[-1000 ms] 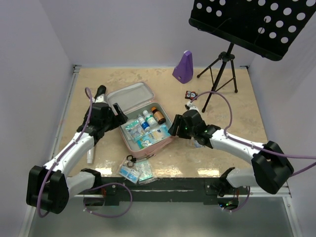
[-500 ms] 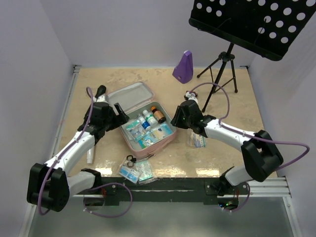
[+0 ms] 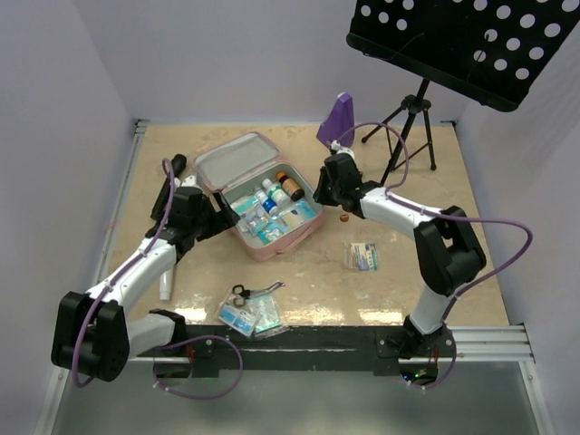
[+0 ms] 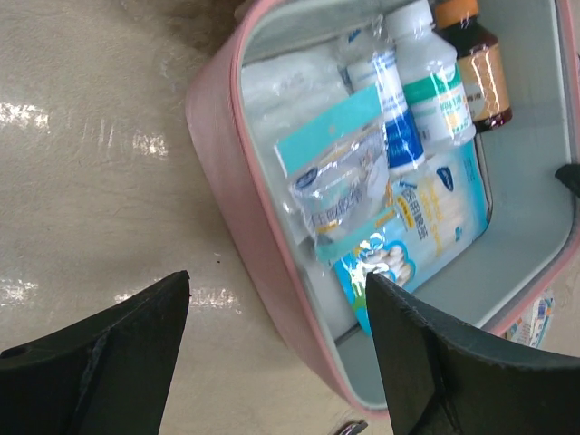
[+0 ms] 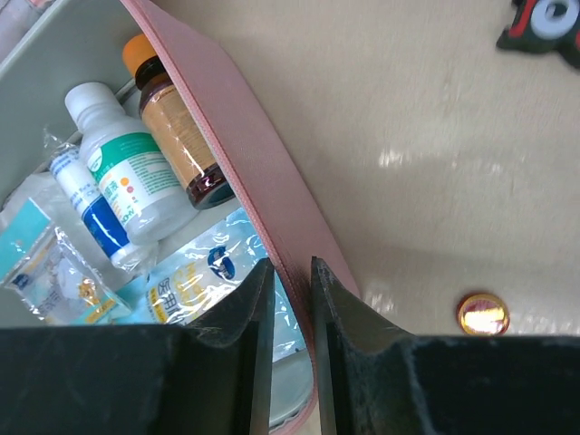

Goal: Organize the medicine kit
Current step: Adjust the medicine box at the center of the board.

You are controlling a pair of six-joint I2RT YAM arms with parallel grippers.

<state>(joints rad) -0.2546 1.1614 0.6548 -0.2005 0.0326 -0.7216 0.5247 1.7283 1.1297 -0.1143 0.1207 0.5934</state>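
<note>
Packets (image 3: 246, 313) lie loose at 6 o'clock by the arm bases, with another sachet (image 3: 362, 256) at 4 o'clock, as I work the medicine kit (image 4: 237, 217). It sits open just left of table centre, its lid (image 3: 234, 163) tipped back toward 11 o'clock.

My left gripper (image 4: 276, 281) stands wide open with its fingers astride the kit's 8 o'clock wall; I cannot tell whether they touch it. My right gripper (image 5: 290, 267) is pinched almost closed on the thin pink wall at 3 o'clock, just beside a brown bottle (image 5: 172, 127).

I judge the kit a soft-sided shell, light in itself but weighted by bottles and foil packs (image 4: 349, 181). A pull on one rim will likely flex or drag it rather than lift it. The stiffer zip edge near a corner looks the best hold, with both sides gripped for any shift.

A purple metronome (image 3: 336, 122) and music stand (image 3: 408, 136) stand at 1 o'clock.
</note>
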